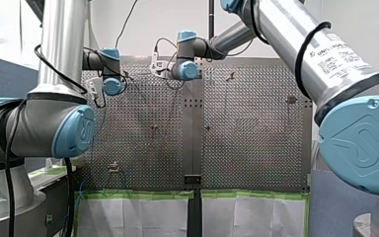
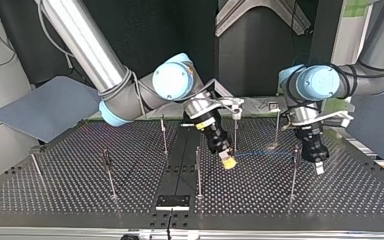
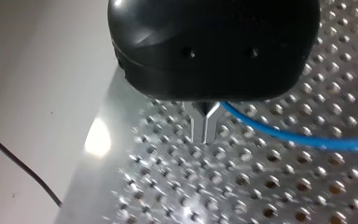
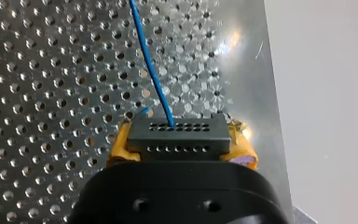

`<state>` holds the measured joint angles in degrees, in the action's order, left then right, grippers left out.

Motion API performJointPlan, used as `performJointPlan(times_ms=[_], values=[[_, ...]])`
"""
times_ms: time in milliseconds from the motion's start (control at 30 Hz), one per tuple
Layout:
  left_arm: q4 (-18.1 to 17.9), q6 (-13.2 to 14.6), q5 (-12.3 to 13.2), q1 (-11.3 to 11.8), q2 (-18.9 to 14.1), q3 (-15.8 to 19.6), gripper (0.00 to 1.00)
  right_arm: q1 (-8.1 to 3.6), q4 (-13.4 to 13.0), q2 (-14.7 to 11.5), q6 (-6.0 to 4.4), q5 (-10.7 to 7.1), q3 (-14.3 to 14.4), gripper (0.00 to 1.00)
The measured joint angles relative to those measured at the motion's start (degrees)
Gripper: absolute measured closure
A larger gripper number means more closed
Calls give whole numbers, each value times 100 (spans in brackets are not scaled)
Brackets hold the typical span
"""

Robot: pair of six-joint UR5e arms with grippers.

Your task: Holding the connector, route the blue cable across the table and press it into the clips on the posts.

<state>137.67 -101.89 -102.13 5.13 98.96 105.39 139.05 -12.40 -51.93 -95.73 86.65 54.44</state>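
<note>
Our right hand (image 4: 182, 144) is closed on the connector (image 4: 177, 133), a stiff block that is good to hold. From the connector the blue cable (image 4: 150, 70) runs away over the tabletop (image 4: 42, 84); we judge it thin and limp. Our left hand (image 3: 205, 128) looks closed beside the cable; whether it grips it we cannot tell.

Perforated metal table (image 2: 55, 195), thin upright posts (image 2: 198, 172)
</note>
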Motion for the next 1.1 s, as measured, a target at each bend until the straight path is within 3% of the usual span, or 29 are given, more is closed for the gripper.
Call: performJointPlan(times_ms=[500,533,567,633,667,700,733,767,833,867,900,1100], values=[[-64,-288,213,177,168,-73,98,-91,-8,2,43,37,-1,100],[-40,-322,220,177,168,-73,84,-92,-7,2,47,37,-2,100],[-7,-374,224,177,166,-74,84,-92,-5,2,51,37,-2,100],[56,-468,220,177,165,-74,54,-92,-3,2,56,37,-1,100],[104,-533,204,178,164,-74,54,-93,-1,2,58,37,-2,100],[143,-585,180,178,164,-74,46,-93,-1,2,59,37,-2,100],[188,-636,151,178,164,-74,31,-93,-1,2,60,37,-3,100],[258,-686,115,179,162,-74,31,-93,0,2,60,37,-3,100],[364,-722,73,177,155,-74,9,-90,2,2,61,38,-4,100],[443,-722,44,172,147,-74,9,-84,4,2,61,41,-3,100],[497,-714,16,167,139,-74,0,-80,5,2,61,44,-2,100],[834,-691,-238,125,47,-73,0,-49,33,2,78,74,-2,100]])
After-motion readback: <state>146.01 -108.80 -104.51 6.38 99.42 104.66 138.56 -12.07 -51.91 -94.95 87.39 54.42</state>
